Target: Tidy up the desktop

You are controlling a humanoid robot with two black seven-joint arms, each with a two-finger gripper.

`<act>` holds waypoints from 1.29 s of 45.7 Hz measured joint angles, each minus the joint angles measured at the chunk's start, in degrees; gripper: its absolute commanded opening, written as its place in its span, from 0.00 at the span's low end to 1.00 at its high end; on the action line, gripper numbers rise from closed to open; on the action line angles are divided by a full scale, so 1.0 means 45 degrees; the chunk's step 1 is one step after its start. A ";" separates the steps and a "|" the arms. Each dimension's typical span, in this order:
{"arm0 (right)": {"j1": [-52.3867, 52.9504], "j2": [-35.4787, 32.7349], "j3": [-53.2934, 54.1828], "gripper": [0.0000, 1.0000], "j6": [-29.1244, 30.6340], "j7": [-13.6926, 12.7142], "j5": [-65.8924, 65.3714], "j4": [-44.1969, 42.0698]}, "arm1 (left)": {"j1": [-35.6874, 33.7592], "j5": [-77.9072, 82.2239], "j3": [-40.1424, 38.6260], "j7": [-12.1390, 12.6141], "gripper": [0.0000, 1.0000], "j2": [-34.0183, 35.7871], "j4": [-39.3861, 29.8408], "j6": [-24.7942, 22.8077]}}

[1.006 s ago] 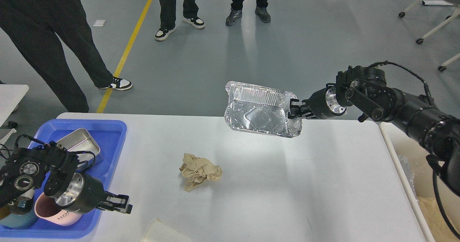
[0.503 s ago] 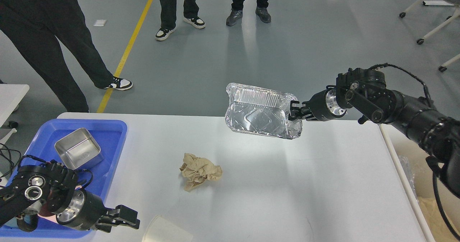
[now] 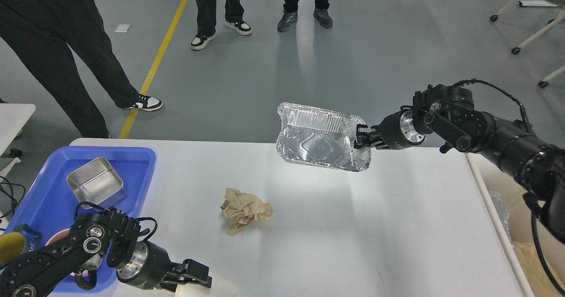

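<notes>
The desktop (image 3: 353,226) is a wide white-grey tabletop. My right gripper (image 3: 359,137) is shut on the right rim of a silver foil tray (image 3: 315,138), which hangs tilted above the desktop's far edge. A crumpled ball of brown paper (image 3: 245,211) lies near the middle. My left gripper (image 3: 199,276) is low at the near edge, its fingers wide open, just above and to the left of a pale paper thing (image 3: 216,289) that is cut off by the bottom of the view.
A blue plastic tray (image 3: 141,164) on the left holds a square metal box (image 3: 95,186); my left arm hides part of it. A bin (image 3: 525,248) stands off the right edge. People stand on the floor beyond the desktop.
My left arm has swung right and toward the near edge, leaving the blue tray. The right gripper and foil tray have barely moved.
</notes>
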 measured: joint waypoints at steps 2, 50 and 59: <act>-0.0004 0.0007 0.0000 0.00 0.0000 0.0000 0.0000 -0.0002 | 0.0000 0.0075 0.0004 0.0000 0.93 -0.0146 0.0080 0.0000; -0.0066 -0.0003 -0.0003 0.00 0.0020 -0.0015 0.0022 0.0192 | -0.1896 -0.2697 -0.3243 0.0036 0.83 0.3562 -0.0451 -0.0007; -0.0099 0.0309 -0.0002 0.00 0.0012 -0.0030 0.0017 0.0161 | -0.2216 -0.6095 -0.4543 0.0001 0.83 0.7280 -0.0613 -0.0005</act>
